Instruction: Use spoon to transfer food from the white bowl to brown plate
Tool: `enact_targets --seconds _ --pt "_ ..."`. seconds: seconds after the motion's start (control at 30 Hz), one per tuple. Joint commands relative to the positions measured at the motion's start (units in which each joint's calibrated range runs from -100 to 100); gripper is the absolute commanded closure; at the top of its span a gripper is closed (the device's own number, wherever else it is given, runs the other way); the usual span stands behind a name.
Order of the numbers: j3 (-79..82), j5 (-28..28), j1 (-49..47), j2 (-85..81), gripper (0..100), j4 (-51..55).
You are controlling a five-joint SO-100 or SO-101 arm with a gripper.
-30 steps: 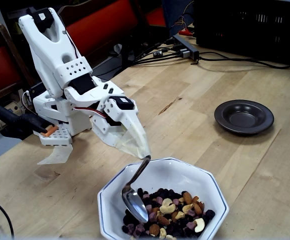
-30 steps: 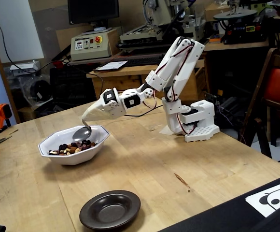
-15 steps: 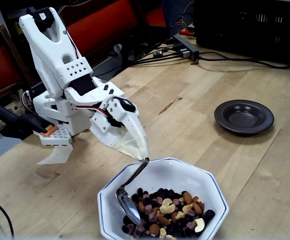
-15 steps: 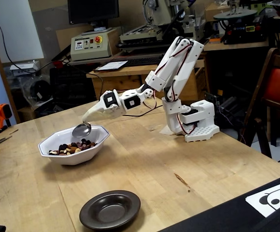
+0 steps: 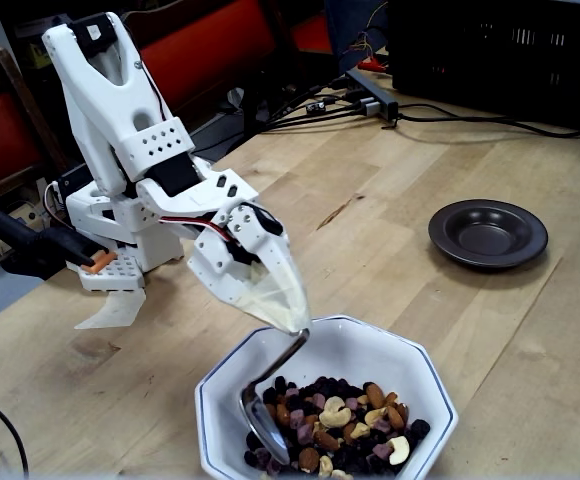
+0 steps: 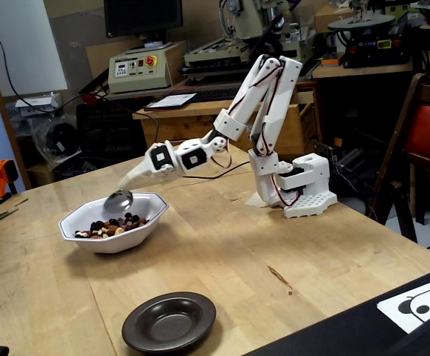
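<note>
The white bowl (image 5: 375,345) (image 6: 89,236) holds the food (image 5: 345,425) (image 6: 111,225), a mix of cashews, almonds and dark bits. My gripper (image 5: 288,312) (image 6: 132,176) is shut on the taped handle of the spoon (image 5: 266,395) (image 6: 118,199). The spoon reaches down into the bowl, its tip at the near edge of the food in a fixed view (image 5: 266,430). The brown plate (image 5: 487,232) (image 6: 169,320) lies empty on the table, well apart from the bowl.
The arm's white base (image 6: 304,189) stands on the wooden table (image 5: 390,200). Cables and a black crate (image 5: 500,50) lie at the table's far edge. A paper sheet (image 6: 422,304) rests on a dark surface at the near right corner.
</note>
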Motion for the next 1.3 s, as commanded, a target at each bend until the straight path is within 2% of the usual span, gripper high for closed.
enact_targets --seconds 0.0,0.57,1.07,1.27 --pt "-10.0 0.1 -0.2 3.3 97 -1.4" --pt "0.1 0.6 0.4 5.2 98 -1.4" --pt "0.5 0.1 -0.4 5.4 98 -1.4" --pt "0.6 0.0 -6.7 5.9 98 -1.4"
